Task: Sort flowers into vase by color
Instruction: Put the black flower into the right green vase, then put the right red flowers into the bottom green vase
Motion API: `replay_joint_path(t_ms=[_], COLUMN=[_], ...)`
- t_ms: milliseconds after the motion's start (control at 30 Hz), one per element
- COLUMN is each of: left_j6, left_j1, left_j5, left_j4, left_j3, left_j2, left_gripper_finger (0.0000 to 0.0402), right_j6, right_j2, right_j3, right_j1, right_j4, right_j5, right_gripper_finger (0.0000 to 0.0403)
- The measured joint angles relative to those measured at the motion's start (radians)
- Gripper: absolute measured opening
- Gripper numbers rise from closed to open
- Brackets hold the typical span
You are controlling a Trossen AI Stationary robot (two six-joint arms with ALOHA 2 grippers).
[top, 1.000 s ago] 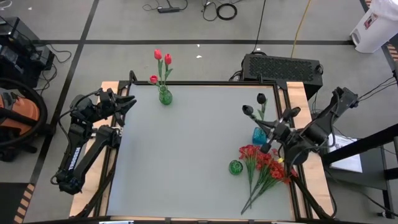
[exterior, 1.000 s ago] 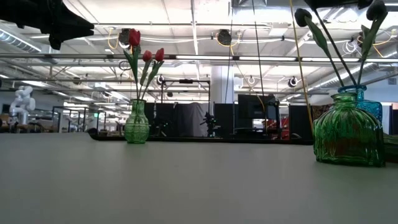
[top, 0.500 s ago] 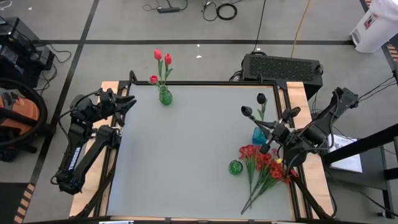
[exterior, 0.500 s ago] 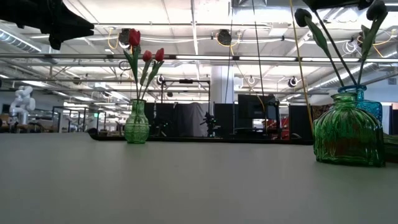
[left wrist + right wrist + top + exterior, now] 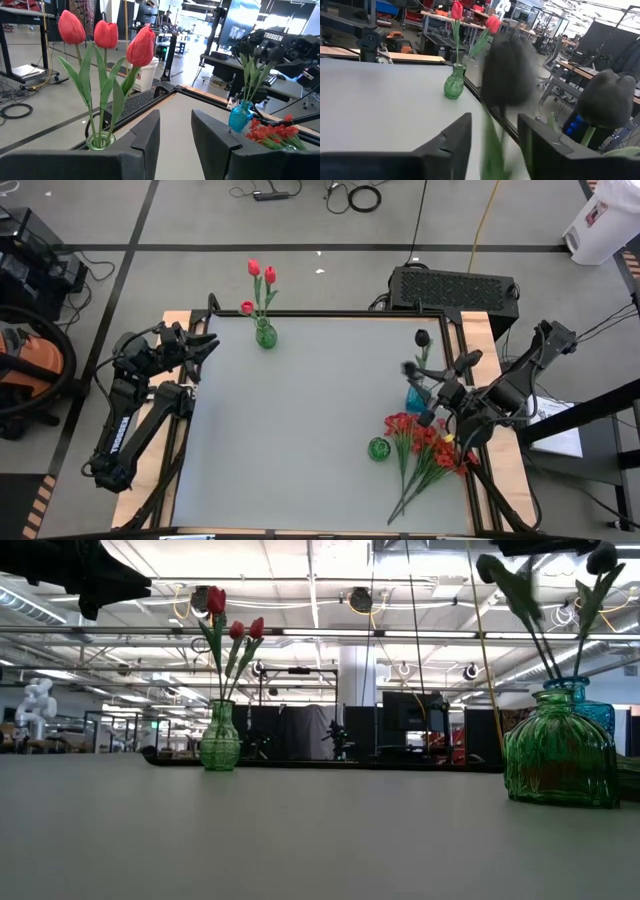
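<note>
A blue vase (image 5: 415,398) at the right of the table holds two black tulips. One bud (image 5: 421,338) stands still; the other (image 5: 408,368) is blurred. My right gripper (image 5: 495,125) is open beside the vase, its fingers on either side of the blurred tulip's stem (image 5: 492,145). A bunch of red blossoms (image 5: 425,442) lies flat on the table near it. Red tulips (image 5: 105,35) stand in a green vase (image 5: 265,333) at the far left. My left gripper (image 5: 175,122) waits open at the left edge, facing them.
A small round green vase (image 5: 378,448) stands left of the red blossoms, whose stems (image 5: 405,500) reach toward the near edge. The middle of the grey table (image 5: 300,420) is bare. A black box (image 5: 455,285) sits beyond the far right corner.
My right gripper has opened and let go of one black tulip. That bud has swung a little toward the blue vase and shows blurred, while its stem stays in the vase. The other tulip and both arms have kept still.
</note>
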State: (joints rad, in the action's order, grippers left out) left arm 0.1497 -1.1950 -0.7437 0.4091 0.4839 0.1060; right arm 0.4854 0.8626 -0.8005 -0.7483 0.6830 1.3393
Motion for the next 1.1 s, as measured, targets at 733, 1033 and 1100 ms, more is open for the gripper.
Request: replay_joint_path(t_ms=[733, 1033, 1100], left_j6=[0.0, 0.0, 0.0], left_j1=[0.0, 0.0, 0.0], left_j5=[0.0, 0.0, 0.0], left_j4=[0.0, 0.0, 0.0], left_j3=[0.0, 0.0, 0.0], left_j2=[0.0, 0.0, 0.0], left_gripper_finger=[0.0118, 0.0118, 0.0118], right_j6=[-0.354, -0.375, -0.378], right_j2=[-0.046, -0.082, -0.09], right_j3=[0.0, 0.0, 0.0], right_j1=[-0.034, -0.117, -0.142], right_j4=[-0.297, -0.298, -0.298], right_j5=[-0.007, -0.008, -0.01], right_gripper_finger=[0.0224, 0.0224, 0.0224])
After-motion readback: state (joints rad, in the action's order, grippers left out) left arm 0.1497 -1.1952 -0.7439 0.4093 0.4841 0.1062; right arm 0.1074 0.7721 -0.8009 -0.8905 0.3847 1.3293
